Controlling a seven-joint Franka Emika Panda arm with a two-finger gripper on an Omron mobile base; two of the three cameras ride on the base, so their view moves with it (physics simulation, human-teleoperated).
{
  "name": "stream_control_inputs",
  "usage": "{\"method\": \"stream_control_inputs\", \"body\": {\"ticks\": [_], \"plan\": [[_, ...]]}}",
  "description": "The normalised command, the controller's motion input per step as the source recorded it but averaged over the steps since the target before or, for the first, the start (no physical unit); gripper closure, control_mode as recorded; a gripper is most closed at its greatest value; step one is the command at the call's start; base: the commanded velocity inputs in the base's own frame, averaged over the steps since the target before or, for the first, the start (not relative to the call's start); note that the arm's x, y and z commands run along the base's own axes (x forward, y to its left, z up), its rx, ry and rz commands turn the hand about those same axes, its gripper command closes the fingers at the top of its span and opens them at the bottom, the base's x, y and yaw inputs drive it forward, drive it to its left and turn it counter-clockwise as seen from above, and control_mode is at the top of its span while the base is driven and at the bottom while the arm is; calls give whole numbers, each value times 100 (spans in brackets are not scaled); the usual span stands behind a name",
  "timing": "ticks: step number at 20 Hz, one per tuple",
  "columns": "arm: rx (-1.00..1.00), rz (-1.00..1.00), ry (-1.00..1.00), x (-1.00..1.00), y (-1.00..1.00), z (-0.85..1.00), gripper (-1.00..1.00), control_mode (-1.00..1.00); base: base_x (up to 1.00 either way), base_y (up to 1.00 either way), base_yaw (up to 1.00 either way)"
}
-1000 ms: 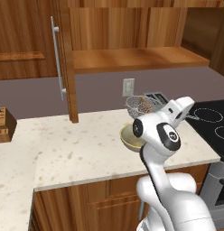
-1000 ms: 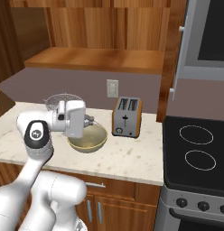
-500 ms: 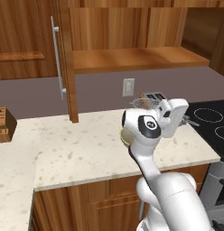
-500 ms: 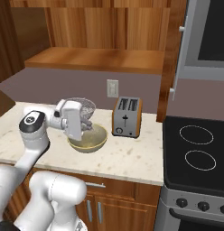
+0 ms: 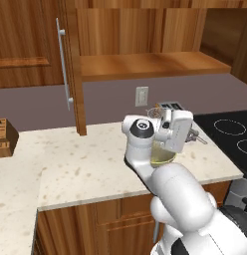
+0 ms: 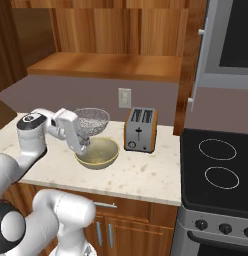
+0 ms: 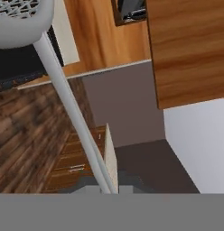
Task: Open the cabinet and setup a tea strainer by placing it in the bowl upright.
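Countertop — tea strainer (image 6: 92, 120) above bowl (image 6: 98, 153)

Glossy white rounded arm (image 5: 175, 189) w/ dark joint caps

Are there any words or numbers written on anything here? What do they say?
None can be read.
Toaster: a dark lever slot on its front, no letters.
Stove: ring marks and plain knobs, no numbers showing.
Wall outlet: blank.
Cabinet: plain wood.
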Motion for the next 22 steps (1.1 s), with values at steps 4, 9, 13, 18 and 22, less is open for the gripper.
{"method": "stream_control_inputs", "body": {"ticks": [4,9,13,18,22], "plan": [[-1,-28,0,-21,16,0,100,-100,0,0,0],[0,-25,-1,-46,19,0,100,-100,0,0,0],[0,-23,0,-38,36,-2,100,-100,0,0,0],[0,-23,1,-35,56,-6,100,-100,0,0,0],[0,-26,2,-10,59,-6,100,-100,0,0,0]]}}
